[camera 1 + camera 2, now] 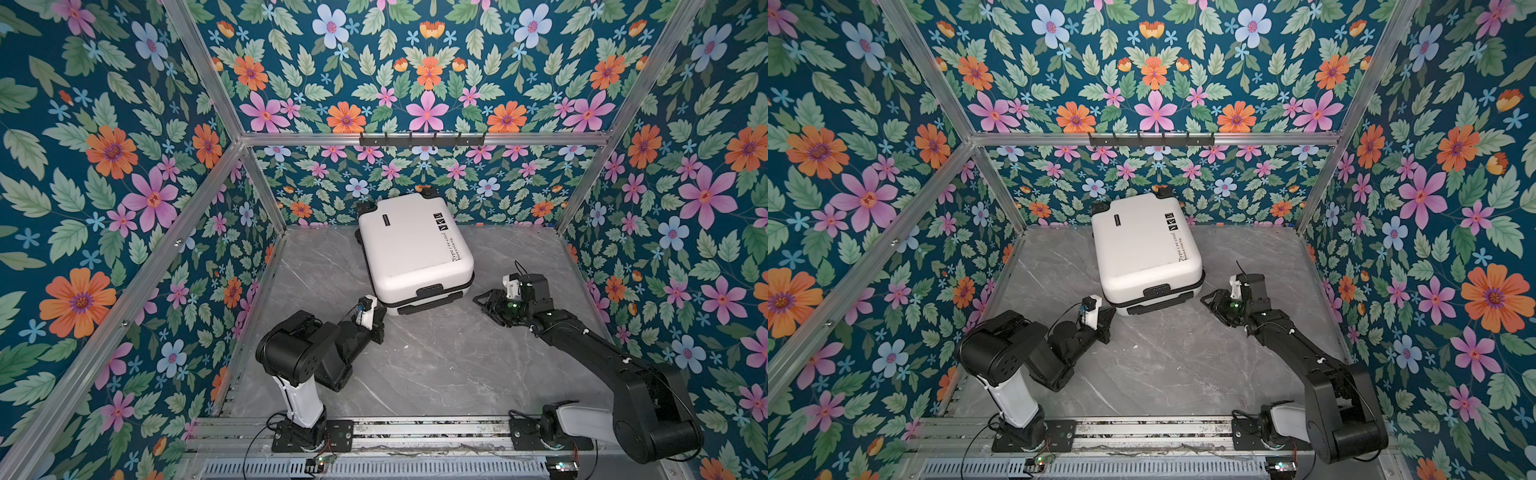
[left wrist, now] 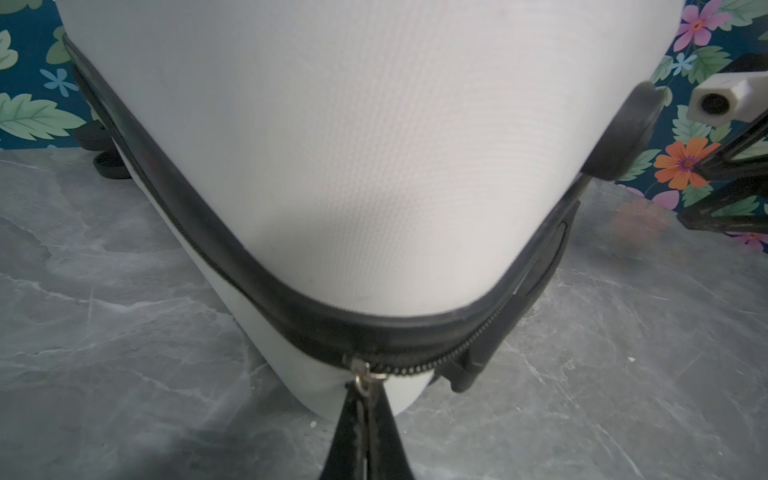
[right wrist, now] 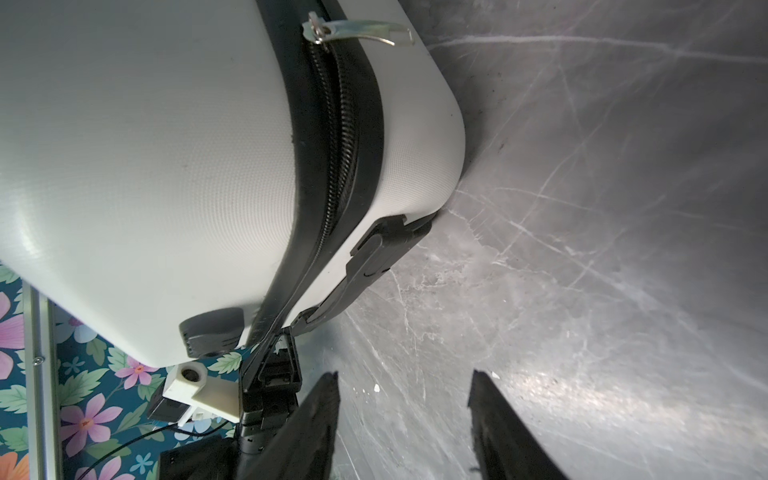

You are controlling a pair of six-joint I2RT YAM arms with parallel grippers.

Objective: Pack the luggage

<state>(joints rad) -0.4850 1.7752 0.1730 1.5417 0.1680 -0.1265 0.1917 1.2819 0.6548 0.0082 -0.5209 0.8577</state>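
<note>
Left hand (image 2: 368,399) pinches luggage (image 2: 332,145) zipper pull (image 2: 364,380), mostly hidden.

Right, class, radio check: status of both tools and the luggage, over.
Left tool shut on zipper pull. Right tool open, empty. Luggage closed, flat on table. Nothing blocking.

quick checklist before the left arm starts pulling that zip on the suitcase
1. left gripper shut on the zipper pull: ok
2. right gripper open, empty: ok
3. luggage lying shut on the table: ok
4. right gripper bracing the luggage: not ok, apart from it
5. second zipper pull free of both grippers: ok
6. luggage zipped along its far side: cannot tell
</note>
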